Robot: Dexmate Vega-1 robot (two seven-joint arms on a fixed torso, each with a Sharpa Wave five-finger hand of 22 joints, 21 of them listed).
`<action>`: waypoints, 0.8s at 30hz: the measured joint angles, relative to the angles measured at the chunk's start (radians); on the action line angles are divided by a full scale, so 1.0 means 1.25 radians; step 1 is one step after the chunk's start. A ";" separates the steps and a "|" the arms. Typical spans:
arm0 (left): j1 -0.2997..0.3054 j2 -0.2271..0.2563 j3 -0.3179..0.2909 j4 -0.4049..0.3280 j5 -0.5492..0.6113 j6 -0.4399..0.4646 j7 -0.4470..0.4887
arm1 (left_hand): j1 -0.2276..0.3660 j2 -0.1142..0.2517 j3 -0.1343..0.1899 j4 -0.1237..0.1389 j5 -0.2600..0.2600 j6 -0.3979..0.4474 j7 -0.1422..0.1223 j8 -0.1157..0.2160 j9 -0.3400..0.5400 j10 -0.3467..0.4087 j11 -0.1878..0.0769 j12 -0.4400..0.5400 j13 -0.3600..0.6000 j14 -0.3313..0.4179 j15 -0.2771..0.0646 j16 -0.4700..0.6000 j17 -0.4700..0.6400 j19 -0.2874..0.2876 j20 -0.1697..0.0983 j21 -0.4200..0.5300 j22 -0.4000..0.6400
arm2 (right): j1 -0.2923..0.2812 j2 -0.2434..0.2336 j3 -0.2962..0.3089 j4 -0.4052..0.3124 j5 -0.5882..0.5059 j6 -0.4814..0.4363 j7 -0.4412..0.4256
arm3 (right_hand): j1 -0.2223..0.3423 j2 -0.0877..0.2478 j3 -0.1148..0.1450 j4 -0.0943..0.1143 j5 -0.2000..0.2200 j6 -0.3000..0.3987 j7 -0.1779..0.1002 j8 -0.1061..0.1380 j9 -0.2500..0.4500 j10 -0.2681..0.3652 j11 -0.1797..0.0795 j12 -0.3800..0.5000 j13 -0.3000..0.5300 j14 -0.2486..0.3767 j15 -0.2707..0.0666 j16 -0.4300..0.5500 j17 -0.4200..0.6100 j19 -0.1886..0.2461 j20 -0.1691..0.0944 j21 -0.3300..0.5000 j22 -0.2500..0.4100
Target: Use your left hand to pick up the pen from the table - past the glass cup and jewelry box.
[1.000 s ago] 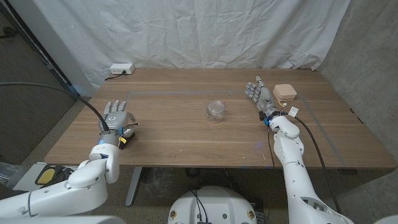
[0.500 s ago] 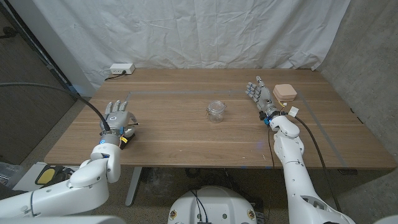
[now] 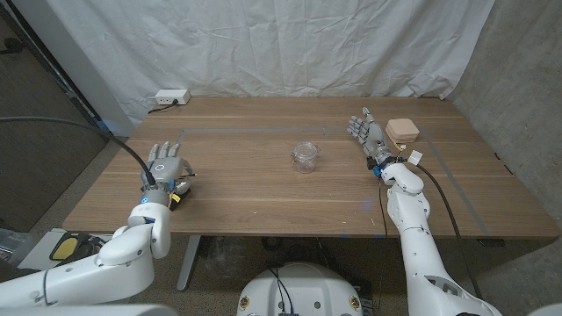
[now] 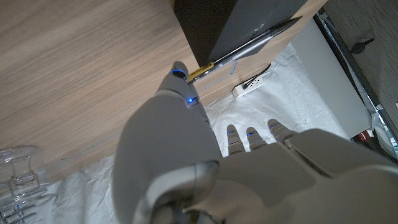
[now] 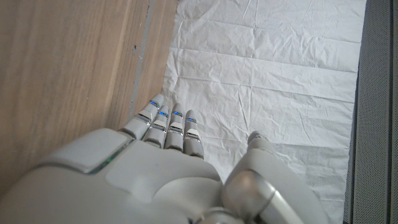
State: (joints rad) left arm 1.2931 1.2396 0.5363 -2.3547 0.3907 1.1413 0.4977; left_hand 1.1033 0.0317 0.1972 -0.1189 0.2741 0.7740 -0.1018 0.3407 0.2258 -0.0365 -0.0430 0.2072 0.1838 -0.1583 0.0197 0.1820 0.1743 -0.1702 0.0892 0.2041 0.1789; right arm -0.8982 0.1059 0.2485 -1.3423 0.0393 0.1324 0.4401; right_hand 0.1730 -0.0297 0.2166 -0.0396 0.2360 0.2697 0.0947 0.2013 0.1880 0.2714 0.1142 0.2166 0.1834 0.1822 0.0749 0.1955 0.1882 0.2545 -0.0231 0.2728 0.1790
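My left hand (image 3: 164, 167) is near the table's left edge, its fingers straight. The pen (image 4: 249, 46), slim and silver-dark with a gold tip, shows in the left wrist view. Its tip end is pinched at my thumb (image 4: 180, 78), and the hand hides how the grip closes. A dark bit juts out under the hand's thumb side in the head view. The glass cup (image 3: 305, 157) stands mid-table, well to the right of this hand. The tan jewelry box (image 3: 402, 131) sits at the far right. My right hand (image 3: 369, 136) stands beside the box with fingers apart, holding nothing.
A white power strip (image 3: 171, 96) lies at the table's (image 3: 246, 189) far left corner. Tape lines run across the far part of the top. A white curtain hangs behind, and a dark stand and cable are off the left edge.
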 measured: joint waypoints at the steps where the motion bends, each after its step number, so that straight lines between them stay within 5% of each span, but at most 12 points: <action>1: 0.001 0.000 -0.001 0.000 -0.001 0.000 0.000 | 0.000 0.000 0.000 0.000 0.000 0.000 0.000 0.000 0.000 0.000 0.000 0.000 0.000 0.000 0.000 0.000 0.000 0.000 0.000 0.000 0.000 | 0.000 0.000 0.000 0.000 0.000 -0.001 0.000 | 0.000 0.000 0.000 0.000 0.000 0.000 0.000 0.000 0.000 0.000 0.000 0.000 0.000 0.000 0.000 0.000 0.000 0.000 0.000 0.000 0.000; 24: -0.003 0.002 -0.006 0.009 -0.016 -0.011 0.006 | 0.000 0.000 0.000 0.000 0.000 0.013 -0.004 0.012 0.007 0.000 0.000 0.000 0.000 0.000 0.000 0.000 0.004 0.000 0.000 0.000 0.000 | 0.010 0.002 -0.004 0.015 -0.008 -0.003 -0.005 | 0.000 0.000 -0.003 -0.003 0.000 0.000 0.000 0.000 0.000 0.000 0.000 0.000 0.000 0.000 0.000 0.000 0.000 0.005 -0.005 -0.006 0.000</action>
State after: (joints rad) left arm 1.2891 1.2422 0.5286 -2.3429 0.3708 1.1270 0.5054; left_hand 1.1033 0.0317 0.1973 -0.1189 0.2741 0.7899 -0.1074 0.3562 0.2350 -0.0366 -0.0430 0.2072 0.1838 -0.1583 0.0197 0.1820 0.1795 -0.1702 0.0892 0.2041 0.1789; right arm -0.8853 0.1088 0.2429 -1.3231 0.0293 0.1286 0.4341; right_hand 0.1729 -0.0297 0.2125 -0.0438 0.2360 0.2698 0.0947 0.2013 0.1879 0.2714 0.1142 0.2166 0.1834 0.1822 0.0749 0.1955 0.1882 0.2602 -0.0289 0.2652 0.1790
